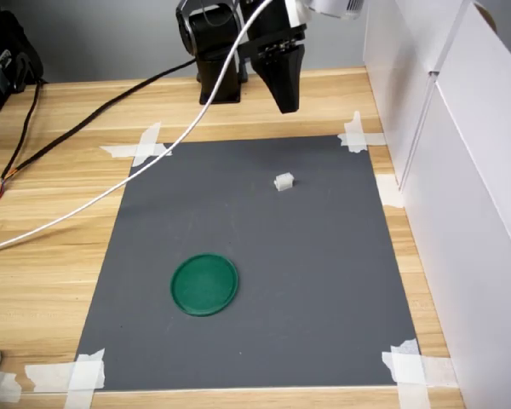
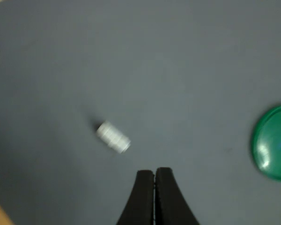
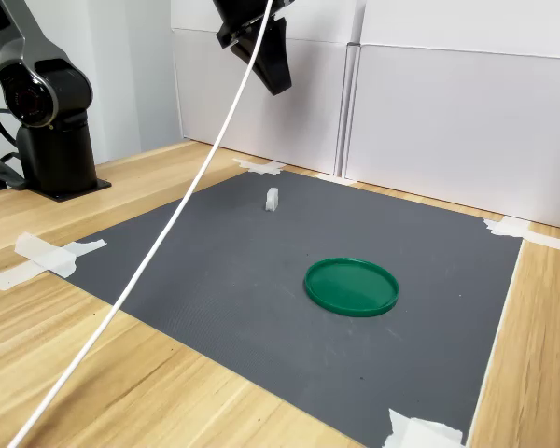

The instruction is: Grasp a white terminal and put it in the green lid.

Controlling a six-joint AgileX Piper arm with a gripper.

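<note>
Gripper (image 2: pixel 154 174): jaws pressed together, empty, raised above the mat; white terminal (image 2: pixel 113 137) ungrasped at its 10 o'clock in the wrist view; green lid (image 2: pixel 274 142) empty, well apart; whole task outstanding.

Small whitish white terminal (image 1: pixel 283 181), blocky, lying alone on the grey mat, upper centre-right of the first exterior view, flat round dark-green lid (image 1: pixel 204 284) with low rim, empty, lower centre-left, well apart from it
</note>
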